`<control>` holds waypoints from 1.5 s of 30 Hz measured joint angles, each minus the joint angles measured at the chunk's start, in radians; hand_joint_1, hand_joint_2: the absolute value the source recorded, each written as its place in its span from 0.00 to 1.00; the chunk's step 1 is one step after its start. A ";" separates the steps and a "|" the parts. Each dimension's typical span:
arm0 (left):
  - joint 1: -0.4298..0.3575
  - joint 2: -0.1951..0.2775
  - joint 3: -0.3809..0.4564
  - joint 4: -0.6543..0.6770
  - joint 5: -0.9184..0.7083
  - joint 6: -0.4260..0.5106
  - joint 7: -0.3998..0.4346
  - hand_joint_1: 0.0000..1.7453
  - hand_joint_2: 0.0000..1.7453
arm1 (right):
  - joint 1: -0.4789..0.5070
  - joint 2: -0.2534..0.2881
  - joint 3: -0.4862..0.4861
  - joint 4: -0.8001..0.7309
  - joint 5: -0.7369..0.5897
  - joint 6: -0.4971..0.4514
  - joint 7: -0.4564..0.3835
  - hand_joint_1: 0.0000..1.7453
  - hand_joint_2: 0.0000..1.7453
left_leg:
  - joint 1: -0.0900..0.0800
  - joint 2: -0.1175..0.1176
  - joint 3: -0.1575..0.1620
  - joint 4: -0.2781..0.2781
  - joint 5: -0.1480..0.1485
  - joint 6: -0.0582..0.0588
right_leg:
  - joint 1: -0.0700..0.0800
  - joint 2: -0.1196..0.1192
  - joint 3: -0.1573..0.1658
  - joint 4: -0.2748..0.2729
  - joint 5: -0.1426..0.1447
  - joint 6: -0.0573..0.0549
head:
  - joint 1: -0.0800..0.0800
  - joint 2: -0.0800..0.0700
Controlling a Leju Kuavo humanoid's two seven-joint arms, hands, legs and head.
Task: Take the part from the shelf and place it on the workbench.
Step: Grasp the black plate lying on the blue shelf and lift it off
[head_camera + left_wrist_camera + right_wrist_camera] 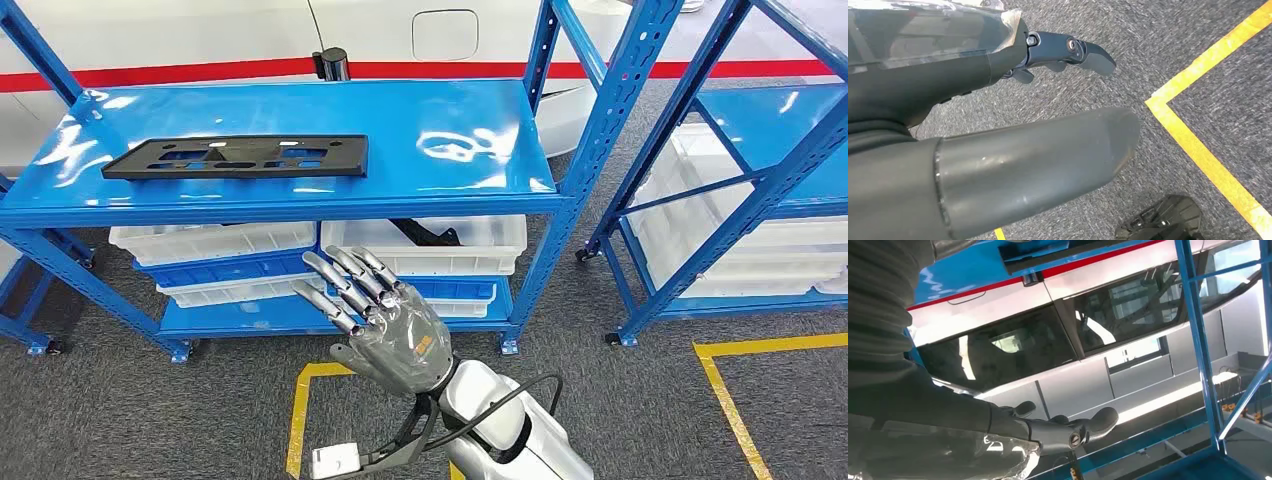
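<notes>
Bright, even overhead light glares white on the glossy blue shelf (pixel 300 115); the wrist views are slightly soft.

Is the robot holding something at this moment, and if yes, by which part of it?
Nothing is held. The right hand is raised with fingers spread, short of the black part lying on the blue shelf. The left hand holds nothing.

I find no legible text, brand, number or sign in any view. Small orange mark on back of right hand (pixel 400 335), head view: I see it, too small to read. Small white tag (pixel 335 462) near arm cable: blank as far as I can tell. Yellow floor lines (pixel 735 400): plain tape, no lettering.
</notes>
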 joint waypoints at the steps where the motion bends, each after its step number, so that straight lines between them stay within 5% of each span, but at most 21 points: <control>1: 0.000 0.000 -0.002 -0.001 0.001 -0.001 0.000 0.00 0.00 | -0.001 -0.001 0.003 0.002 0.001 -0.001 0.000 0.00 1.00 | 0.000 0.000 0.000 0.000 0.000 0.000 | 0.000 0.000 0.000 0.000 0.000 0.000 | 0.000 0.000; 14: -0.006 -0.005 -0.038 -0.022 0.004 0.000 0.012 0.00 0.00 | -0.002 -0.013 0.039 0.048 -0.014 -0.019 0.000 0.00 1.00 | -0.005 -0.001 -0.001 0.004 0.000 0.002 | -0.006 0.000 0.000 -0.001 0.003 0.006 | 0.000 0.000; 19: -0.012 -0.007 -0.051 -0.029 0.012 0.008 0.016 0.00 0.00 | -0.011 -0.012 0.044 0.057 -0.034 -0.011 -0.003 0.00 1.00 | -0.001 0.003 0.006 -0.014 0.013 0.022 | -0.007 -0.004 -0.008 0.001 0.004 0.017 | 0.001 0.000; 21: -0.013 -0.009 -0.055 -0.033 0.019 0.012 0.017 0.00 0.00 | -0.018 -0.013 0.046 0.060 -0.040 -0.007 -0.004 0.00 1.00 | 0.008 0.008 0.016 -0.028 0.022 0.031 | -0.006 -0.013 -0.046 0.070 -0.023 0.018 | 0.002 0.000; 23: -0.012 -0.011 -0.058 -0.034 0.023 0.013 0.019 0.00 0.00 | -0.021 -0.015 0.048 0.065 -0.042 -0.005 -0.004 0.00 1.00 | 0.010 0.011 0.016 -0.029 0.022 0.032 | -0.010 -0.018 -0.117 0.200 -0.063 0.019 | 0.004 0.000; 25: -0.012 -0.012 -0.062 -0.034 0.023 0.013 0.019 0.00 0.00 | -0.019 -0.019 0.050 0.070 -0.042 -0.004 -0.004 0.00 1.00 | 0.013 0.012 0.018 -0.028 0.018 0.028 | -0.016 -0.021 -0.161 0.263 -0.065 0.033 | 0.004 0.000; 28: -0.012 -0.014 -0.064 -0.034 0.023 0.013 0.019 0.00 0.00 | -0.019 -0.020 0.051 0.075 -0.042 -0.003 -0.004 0.00 1.00 | 0.022 0.011 0.032 -0.026 0.004 0.010 | -0.025 -0.031 -0.099 0.104 0.021 0.067 | 0.004 0.000; 29: -0.012 -0.015 -0.064 -0.034 0.023 0.013 0.019 0.00 0.00 | -0.019 -0.020 0.051 0.076 -0.042 -0.003 -0.004 0.00 1.00 | 0.022 0.011 0.034 -0.024 -0.002 0.002 | -0.025 -0.033 -0.071 0.045 0.041 0.070 | 0.004 0.000; 31: -0.013 -0.015 -0.065 -0.035 0.023 0.014 0.019 0.00 0.00 | -0.020 -0.020 0.052 0.077 -0.043 -0.001 -0.004 0.00 1.00 | 0.021 0.011 0.035 -0.024 -0.010 -0.011 | -0.022 -0.032 -0.045 -0.004 0.047 0.055 | 0.004 0.000; 35: -0.015 -0.017 -0.069 -0.039 0.025 0.015 0.020 0.00 0.00 | -0.021 -0.018 0.053 0.077 -0.043 0.000 -0.005 0.00 1.00 | 0.027 0.011 0.026 0.000 -0.032 -0.031 | -0.024 -0.024 -0.035 -0.009 0.037 0.017 | 0.002 0.000; 39: -0.011 -0.018 -0.076 -0.041 0.025 0.018 0.021 0.00 0.00 | -0.020 -0.018 0.053 0.077 -0.043 0.002 -0.005 0.00 1.00 | 0.029 0.011 -0.122 0.242 -0.106 -0.044 | -0.024 -0.022 -0.019 -0.010 0.023 -0.007 | 0.002 0.000; 41: -0.009 -0.018 -0.079 -0.041 0.026 0.020 0.021 0.00 0.00 | -0.019 -0.018 0.053 0.077 -0.043 0.003 -0.005 0.00 1.00 | 0.030 0.011 -0.161 0.257 -0.067 -0.042 | -0.023 -0.019 -0.008 -0.010 0.015 -0.010 | 0.002 0.000; 43: -0.008 -0.018 -0.081 -0.042 0.026 0.023 0.021 0.00 0.00 | -0.019 -0.018 0.053 0.077 -0.043 0.003 -0.005 0.00 1.00 | 0.029 0.010 -0.132 0.140 0.026 -0.034 | -0.023 -0.014 0.007 -0.011 0.005 -0.006 | 0.002 0.000; 45: -0.009 -0.019 -0.085 -0.043 0.026 0.026 0.022 0.00 0.00 | -0.019 -0.018 0.053 0.077 -0.044 0.003 -0.005 0.00 1.00 | 0.025 0.009 -0.091 0.035 0.075 -0.027 | -0.017 -0.012 0.014 -0.011 -0.004 0.003 | 0.002 0.000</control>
